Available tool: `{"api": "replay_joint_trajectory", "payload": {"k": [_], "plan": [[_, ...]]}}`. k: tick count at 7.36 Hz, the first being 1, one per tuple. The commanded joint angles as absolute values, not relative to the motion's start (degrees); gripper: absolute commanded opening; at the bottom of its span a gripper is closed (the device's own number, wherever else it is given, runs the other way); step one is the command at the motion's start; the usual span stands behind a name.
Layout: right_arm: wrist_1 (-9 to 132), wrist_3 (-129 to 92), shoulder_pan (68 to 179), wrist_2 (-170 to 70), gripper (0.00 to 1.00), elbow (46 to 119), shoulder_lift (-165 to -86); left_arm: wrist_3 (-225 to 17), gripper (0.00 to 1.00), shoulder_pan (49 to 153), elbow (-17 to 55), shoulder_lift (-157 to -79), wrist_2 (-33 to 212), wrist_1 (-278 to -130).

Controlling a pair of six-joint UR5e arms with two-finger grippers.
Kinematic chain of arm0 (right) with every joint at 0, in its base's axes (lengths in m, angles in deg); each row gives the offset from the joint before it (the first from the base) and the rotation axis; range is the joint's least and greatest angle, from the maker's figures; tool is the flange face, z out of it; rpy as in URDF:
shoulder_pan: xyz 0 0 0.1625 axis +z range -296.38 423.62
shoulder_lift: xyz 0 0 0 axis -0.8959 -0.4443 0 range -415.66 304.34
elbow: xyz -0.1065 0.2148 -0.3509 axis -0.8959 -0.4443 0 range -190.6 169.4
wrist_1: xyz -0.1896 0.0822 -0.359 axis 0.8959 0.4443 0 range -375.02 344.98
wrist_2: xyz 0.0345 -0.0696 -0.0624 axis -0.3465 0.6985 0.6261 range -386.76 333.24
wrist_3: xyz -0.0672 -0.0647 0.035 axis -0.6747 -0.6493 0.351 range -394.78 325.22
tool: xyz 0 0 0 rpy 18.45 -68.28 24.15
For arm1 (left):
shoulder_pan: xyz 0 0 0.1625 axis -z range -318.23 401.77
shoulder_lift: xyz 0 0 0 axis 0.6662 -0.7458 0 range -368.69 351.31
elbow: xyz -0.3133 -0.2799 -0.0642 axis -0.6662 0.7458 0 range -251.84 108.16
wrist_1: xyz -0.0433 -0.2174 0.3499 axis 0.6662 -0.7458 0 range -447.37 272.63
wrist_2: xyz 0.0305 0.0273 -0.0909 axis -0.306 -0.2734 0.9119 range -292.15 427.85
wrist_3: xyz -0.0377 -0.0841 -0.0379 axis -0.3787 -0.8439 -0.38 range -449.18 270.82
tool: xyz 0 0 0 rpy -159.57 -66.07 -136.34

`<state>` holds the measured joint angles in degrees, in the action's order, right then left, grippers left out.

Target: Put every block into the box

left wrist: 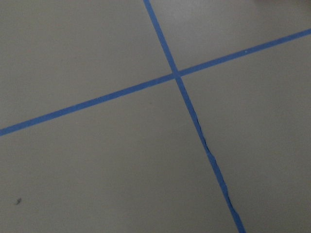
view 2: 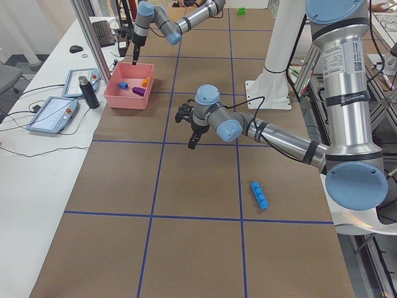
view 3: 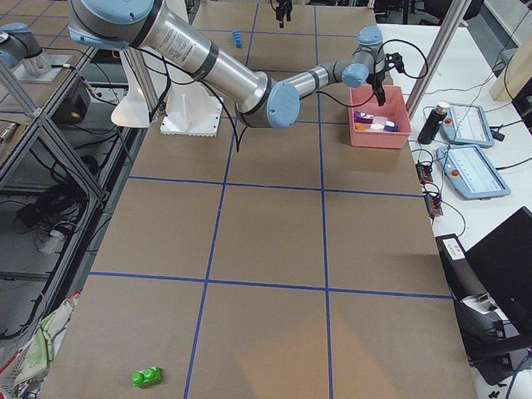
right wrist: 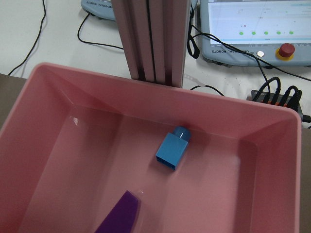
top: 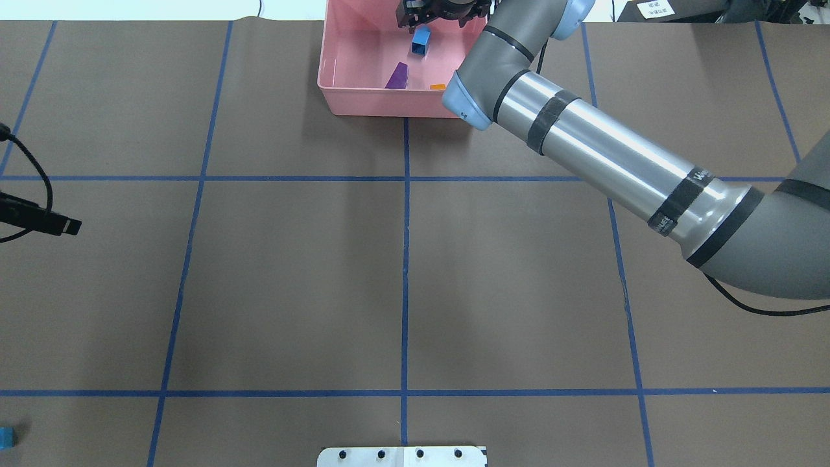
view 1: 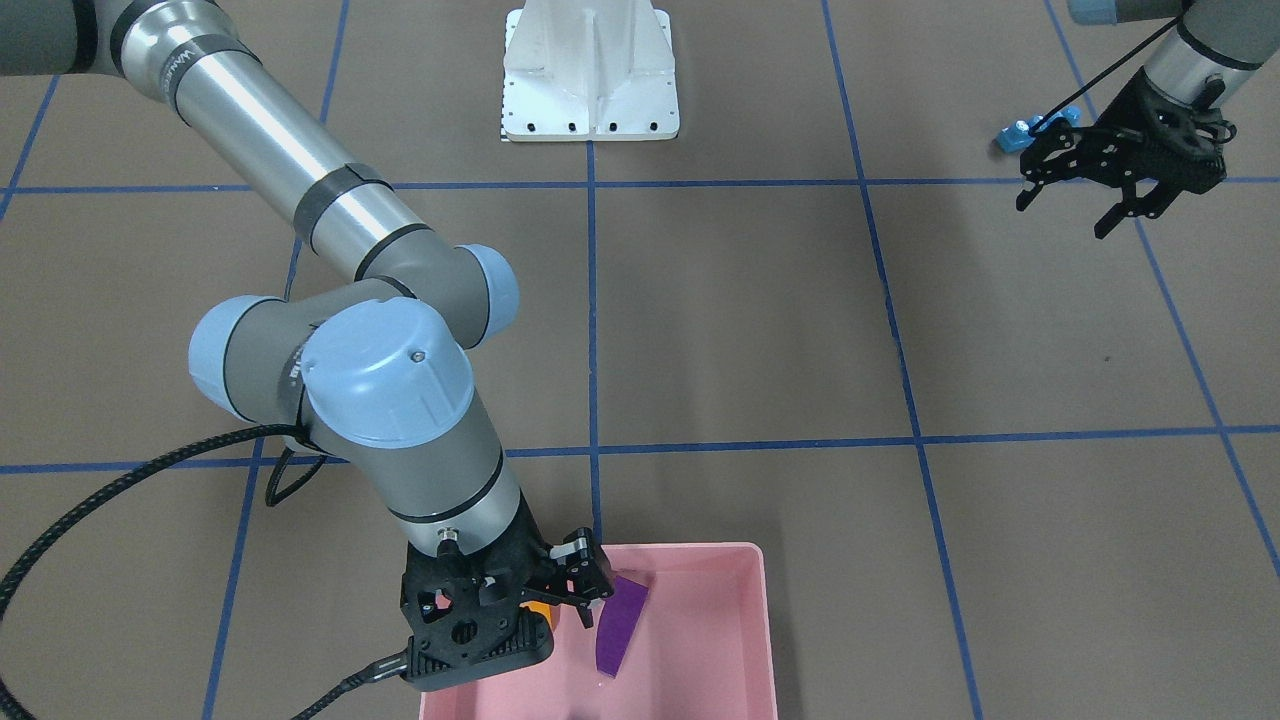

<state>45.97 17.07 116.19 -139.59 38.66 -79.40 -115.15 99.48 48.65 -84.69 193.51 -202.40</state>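
While right gripper [view 1: 578,603] hangs open and empty, reaching far over box [view 1: 766,620], left gripper [view 1: 1062,216] hovers spread, empty.

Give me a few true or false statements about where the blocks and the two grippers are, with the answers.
1. The small blue block lies inside the pink box. True.
2. The left gripper is holding the long blue block. False: it hangs open and empty, and that block lies on the table.
3. The green block is in the box. False: it sits on the table, far from the box.
4. The purple block is in the box. True.
5. The right gripper is over the box. True.
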Motion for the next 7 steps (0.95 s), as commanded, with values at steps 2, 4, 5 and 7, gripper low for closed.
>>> {"api": "replay_joint_trajectory", "payload": {"k": [2, 4, 5, 7], "plan": [[70.00, 17.43, 120.11, -145.47, 0.99, 62.45, -90.06, -102.47, 1.00, 97.42, 49.80, -72.54, 193.36, -202.69], [71.20, 14.37, 123.72, -150.49, 0.99, 73.38, -102.19, -100.17, 1.00, 91.21, 49.62, -66.99, 192.65, -202.69], [71.29, 10.78, 125.83, -152.77, 0.99, 77.08, -107.64, -100.08, 1.00, 87.51, 49.62, -64.88, 192.65, -202.77], [71.29, 4.27, 131.71, -159.27, 0.99, 81.32, -116.53, -100.16, 1.00, 79.95, 49.10, -62.93, 192.65, -202.69]]}}
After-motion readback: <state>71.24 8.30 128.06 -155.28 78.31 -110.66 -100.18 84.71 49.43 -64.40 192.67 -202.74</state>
